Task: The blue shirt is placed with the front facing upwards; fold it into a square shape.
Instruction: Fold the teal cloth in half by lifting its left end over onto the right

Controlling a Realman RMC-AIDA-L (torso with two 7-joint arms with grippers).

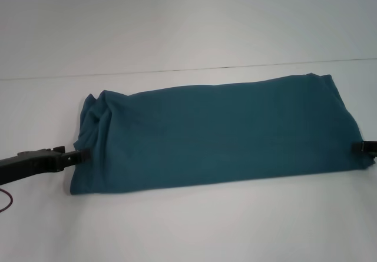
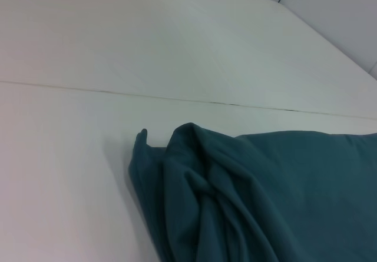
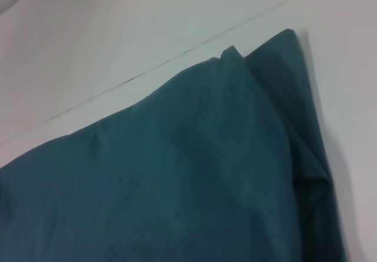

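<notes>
The blue shirt (image 1: pixel 218 135) lies on the white table as a long plain teal band running left to right, with no print showing. Its left end is bunched into creases (image 2: pixel 218 203), and its right end is a layered folded corner (image 3: pixel 283 97). My left gripper (image 1: pixel 83 155) reaches in low from the left and sits over the shirt's left edge, open. My right gripper (image 1: pixel 360 147) shows only as a black tip at the picture's right edge, closing on the shirt's right end. Neither wrist view shows its own fingers.
The white table (image 1: pixel 188 226) has a thin dark seam line (image 1: pixel 177 69) running across it just behind the shirt. A dark cable loop (image 1: pixel 6 202) hangs below my left arm at the left edge.
</notes>
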